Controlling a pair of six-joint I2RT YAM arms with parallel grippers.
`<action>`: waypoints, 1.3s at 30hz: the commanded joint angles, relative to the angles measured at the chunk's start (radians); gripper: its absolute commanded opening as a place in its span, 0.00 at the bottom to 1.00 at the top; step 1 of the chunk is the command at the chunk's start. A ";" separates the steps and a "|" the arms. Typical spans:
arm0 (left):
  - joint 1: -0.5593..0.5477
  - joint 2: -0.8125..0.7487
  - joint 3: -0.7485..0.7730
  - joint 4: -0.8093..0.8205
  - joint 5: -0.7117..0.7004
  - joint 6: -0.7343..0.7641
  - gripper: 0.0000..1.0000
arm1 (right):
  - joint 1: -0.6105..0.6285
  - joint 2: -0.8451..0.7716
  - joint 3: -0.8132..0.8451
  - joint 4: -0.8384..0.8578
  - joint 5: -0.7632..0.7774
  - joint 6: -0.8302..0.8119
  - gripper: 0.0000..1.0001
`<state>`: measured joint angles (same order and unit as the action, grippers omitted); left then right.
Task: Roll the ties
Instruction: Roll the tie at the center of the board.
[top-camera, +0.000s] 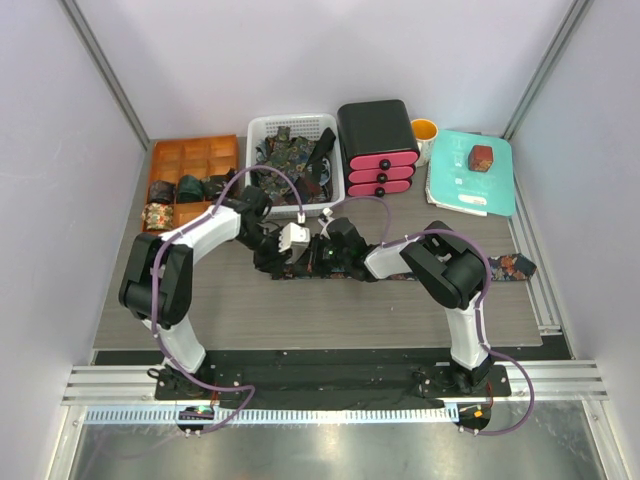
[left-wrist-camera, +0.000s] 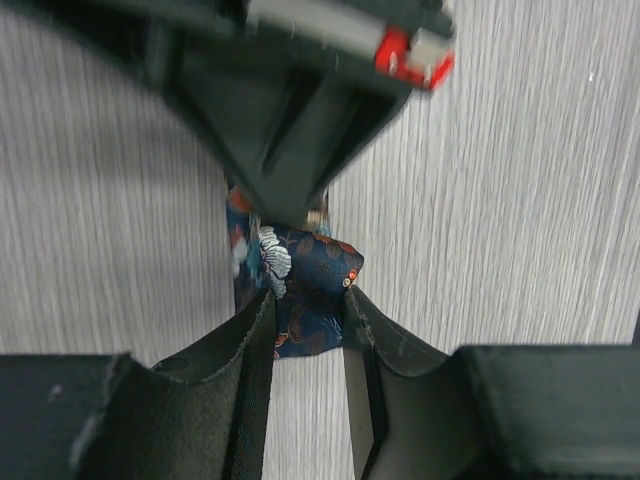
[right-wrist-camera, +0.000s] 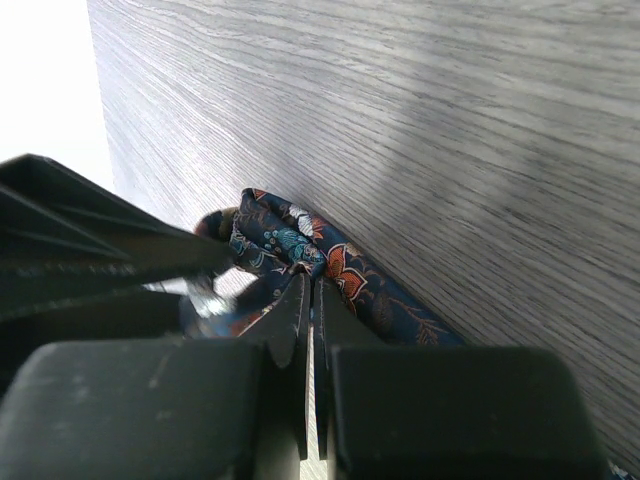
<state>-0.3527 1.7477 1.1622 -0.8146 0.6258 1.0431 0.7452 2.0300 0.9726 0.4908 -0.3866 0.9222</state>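
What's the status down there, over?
Left gripper closing on the tie; right gripper pinching it too. End bunched, tail flat toward the right. Nothing blocking in view.

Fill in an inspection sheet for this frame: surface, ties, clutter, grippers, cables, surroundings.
Surface: grey wood-grain table.
Job's things: one tie lies across the table, its near end between both grippers; rolled ties in the orange tray; loose ties in the white basket.
Clutter: drawer unit, cup, teal folder with a small box on it.
Grippers: left gripper closing on the folded tie end; right gripper pinching it too.
Cables: purple cables looped along both arms.
Surroundings: plain walls, metal frame posts.
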 joint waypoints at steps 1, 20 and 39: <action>-0.051 0.041 0.036 0.052 0.005 -0.080 0.32 | 0.006 0.010 0.012 -0.014 0.041 -0.013 0.01; -0.068 0.122 0.034 0.080 -0.130 -0.133 0.28 | -0.056 -0.192 -0.071 -0.049 -0.086 0.029 0.20; -0.071 0.133 0.041 0.072 -0.136 -0.141 0.31 | -0.029 -0.033 -0.012 0.092 -0.058 0.104 0.33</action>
<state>-0.4232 1.8484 1.1984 -0.7567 0.5411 0.8967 0.7082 1.9835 0.9089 0.4950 -0.4568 1.0023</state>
